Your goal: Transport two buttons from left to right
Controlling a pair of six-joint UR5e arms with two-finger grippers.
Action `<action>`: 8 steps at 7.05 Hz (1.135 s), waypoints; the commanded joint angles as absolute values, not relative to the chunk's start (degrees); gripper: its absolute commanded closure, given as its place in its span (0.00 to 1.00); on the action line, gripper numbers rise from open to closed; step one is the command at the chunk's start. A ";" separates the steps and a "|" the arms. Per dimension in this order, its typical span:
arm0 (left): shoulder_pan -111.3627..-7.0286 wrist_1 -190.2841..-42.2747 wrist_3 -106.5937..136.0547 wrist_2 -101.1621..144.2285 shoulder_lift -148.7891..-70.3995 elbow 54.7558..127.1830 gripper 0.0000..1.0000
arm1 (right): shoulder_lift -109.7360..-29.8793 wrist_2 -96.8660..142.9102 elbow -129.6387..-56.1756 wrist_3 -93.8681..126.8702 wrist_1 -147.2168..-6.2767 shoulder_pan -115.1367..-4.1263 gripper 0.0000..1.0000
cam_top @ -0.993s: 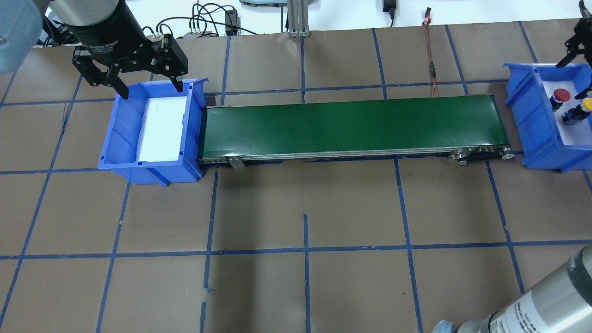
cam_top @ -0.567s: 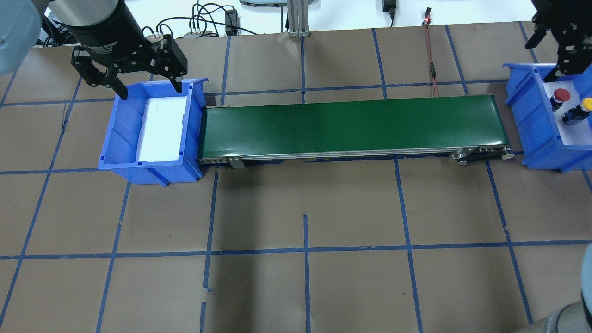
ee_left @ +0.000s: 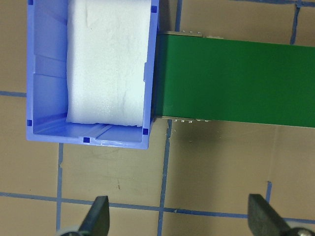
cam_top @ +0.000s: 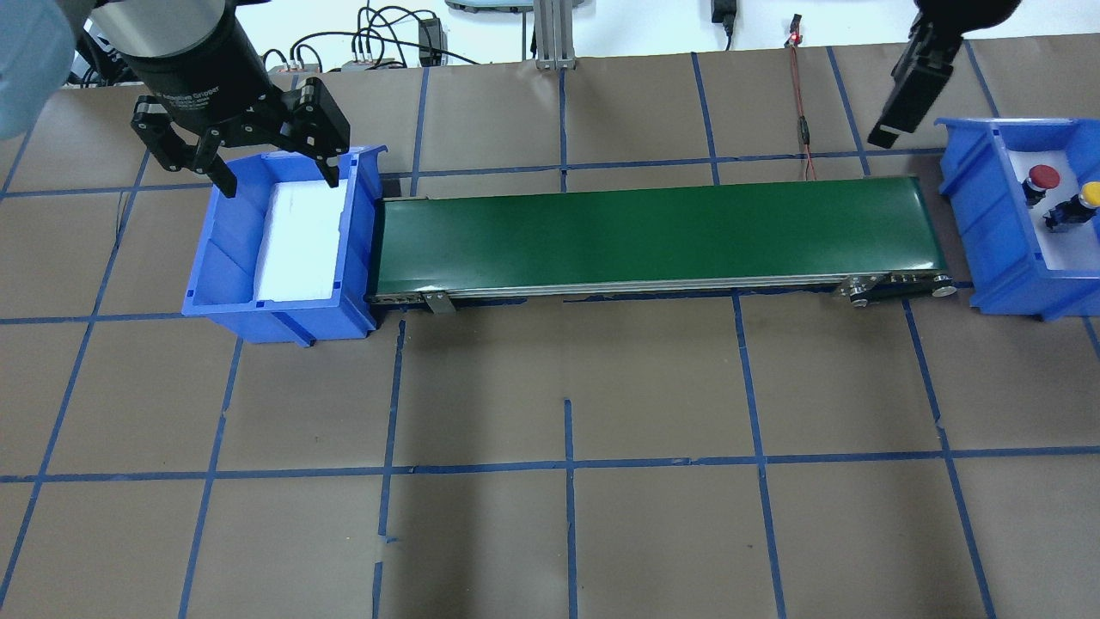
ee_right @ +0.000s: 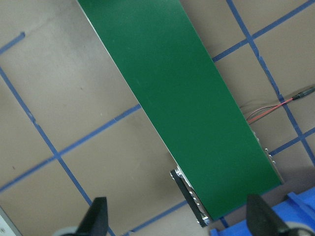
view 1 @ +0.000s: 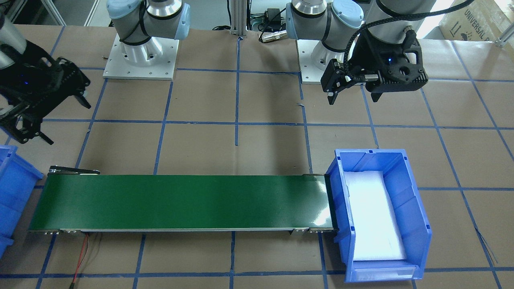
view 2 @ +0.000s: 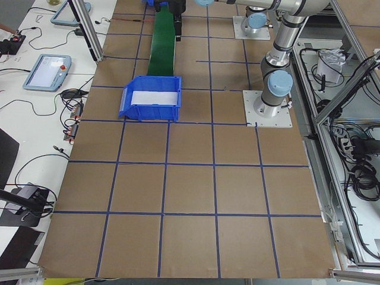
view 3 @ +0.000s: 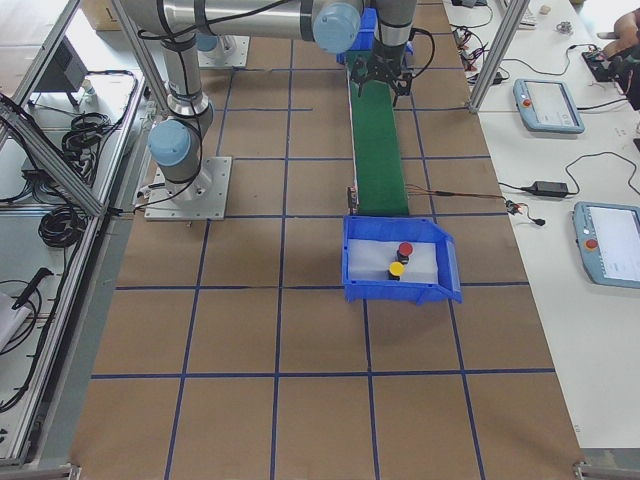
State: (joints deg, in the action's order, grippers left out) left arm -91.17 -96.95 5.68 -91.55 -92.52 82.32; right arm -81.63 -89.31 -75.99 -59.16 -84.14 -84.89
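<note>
The red button and the yellow button stand side by side on white foam in the right blue bin. Both also show in the exterior right view, red and yellow. My right gripper is open and empty, high above the table by the belt's right end, apart from that bin; one of its fingers shows in the overhead view. My left gripper is open and empty, above the far end of the left blue bin, which holds only white foam.
A green conveyor belt runs between the two bins. A red-black wire lies behind its right end. The brown table carries blue tape lines. Both robot bases stand at the robot's side of the table.
My right gripper has risen out of the right bin and moved left, over the belt's right end. The buttons stayed in the bin. My left gripper has barely shifted.
</note>
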 commanded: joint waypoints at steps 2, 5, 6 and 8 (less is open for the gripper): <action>-91.06 -98.09 5.63 -91.41 -94.12 80.96 0.00 | -81.83 -89.74 -76.02 -25.19 -84.73 -92.71 0.00; -90.27 -97.47 3.69 -90.97 -94.04 80.69 0.00 | -82.87 -89.74 -76.20 -9.54 -84.64 -92.64 0.00; -90.35 -97.56 3.52 -91.40 -94.30 80.07 0.00 | -83.14 -89.39 -76.20 -7.23 -84.55 -92.55 0.00; -90.18 -97.47 2.47 -91.41 -94.48 79.89 0.00 | -83.23 -89.12 -76.29 -7.03 -84.64 -92.64 0.00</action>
